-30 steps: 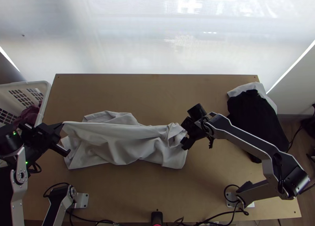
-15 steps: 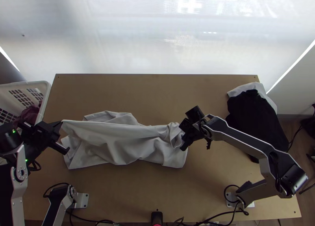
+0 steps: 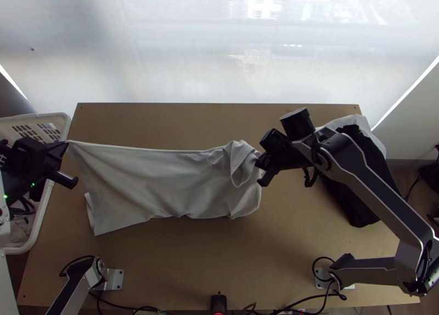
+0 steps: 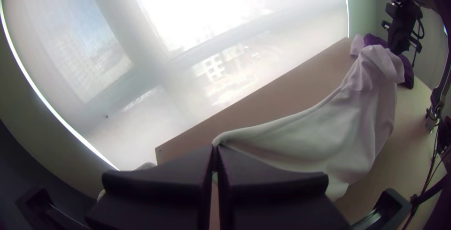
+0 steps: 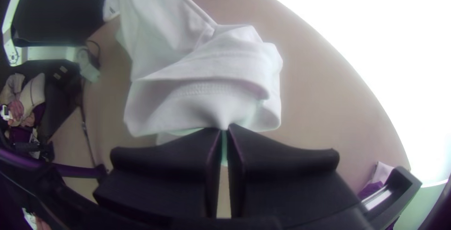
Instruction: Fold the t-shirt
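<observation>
While the t-shirt (image 3: pixel 164 180) is taut, long axis left-right, corner (image 3: pixel 77 146) leftward

Top view looked steeply down from high over the table's (image 3: pixel 181 271) near edge; the wrist views, lower and closer, faced inward from its left and right sides, sharing the shirt (image 3: pixel 164 178).

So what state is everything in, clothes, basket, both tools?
Pale grey cloth t-shirt, taut along one edge, bunched at one end.
Black left tool, shut on shirt corner.
Black right tool, shut on bunched end.
Black cloth garment, lying on white cloth.
White plastic basket, upright, holding cloth.
</observation>
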